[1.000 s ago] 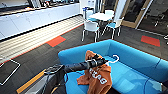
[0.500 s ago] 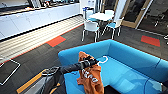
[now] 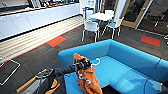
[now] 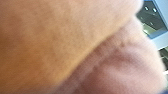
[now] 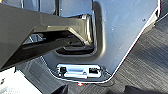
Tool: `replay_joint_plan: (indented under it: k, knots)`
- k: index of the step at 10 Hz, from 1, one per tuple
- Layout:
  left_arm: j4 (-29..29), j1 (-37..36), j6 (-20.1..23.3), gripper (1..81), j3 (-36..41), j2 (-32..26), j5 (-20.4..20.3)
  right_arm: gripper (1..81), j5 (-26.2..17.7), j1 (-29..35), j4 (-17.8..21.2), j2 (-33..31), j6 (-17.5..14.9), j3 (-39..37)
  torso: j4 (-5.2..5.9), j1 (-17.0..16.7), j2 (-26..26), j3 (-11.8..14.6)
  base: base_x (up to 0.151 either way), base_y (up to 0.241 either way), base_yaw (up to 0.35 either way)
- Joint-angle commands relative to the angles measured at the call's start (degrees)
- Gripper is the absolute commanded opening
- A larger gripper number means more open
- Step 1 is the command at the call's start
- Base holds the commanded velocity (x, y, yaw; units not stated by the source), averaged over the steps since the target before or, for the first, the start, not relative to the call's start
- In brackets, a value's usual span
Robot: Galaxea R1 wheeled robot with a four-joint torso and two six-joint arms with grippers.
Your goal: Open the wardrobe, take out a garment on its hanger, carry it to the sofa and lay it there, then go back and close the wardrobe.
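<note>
The bright blue corner sofa (image 3: 125,67) fills the lower right of the head view. My left arm reaches in from the lower left, and my left gripper (image 3: 85,64) is shut on the hanger (image 3: 96,61), whose white hook curls out to the right over the seat. The burnt-orange garment (image 3: 88,77) hangs crumpled below the gripper, above the sofa's left end near the backrest. White letters show on its folds. Orange fabric (image 4: 62,37) sits right against the camera in the left wrist view. The wardrobe is out of view.
A white table (image 3: 102,16) with white-and-blue chairs (image 3: 90,26) stands behind the sofa. A long white counter (image 3: 37,15) runs along the left wall. Dark carpet with orange patches (image 3: 56,40) lies between. My own base and carpet (image 5: 150,62) show in the right wrist view.
My left arm has carried the garment and hanger leftward over the seat, toward the sofa's left backrest. The sofa and room hold their place.
</note>
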Motion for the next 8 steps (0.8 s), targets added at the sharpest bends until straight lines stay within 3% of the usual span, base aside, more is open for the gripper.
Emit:
replay_joint_plan:
  k: [1,5,6,8]
  knots:
    - [5.7,-8.8,1.2,1.0,1.1,-3.9,4.9,81.1,-2.8,-0.2,0.0,0.4,-0.2,0.3,0.00,0.0,0.0,0.0,0.000,0.000,0.000]
    - [9.1,-6.3,1.3,1.0,3.3,-6.7,5.3,81.1,-2.7,-0.2,0.0,0.4,-0.2,0.3,0.00,0.0,0.0,0.0,0.000,0.000,0.000]
    - [10.0,-5.8,1.2,81.1,4.5,-6.8,5.4,81.1,-2.7,-0.2,0.0,0.4,-0.2,0.3,0.00,0.0,0.0,0.0,0.000,0.000,0.000]
    - [11.6,-4.8,1.2,81.1,6.7,-6.8,5.4,81.1,-2.4,-0.2,0.0,0.4,-0.2,0.3,0.00,0.0,0.0,0.0,0.000,0.000,0.000]
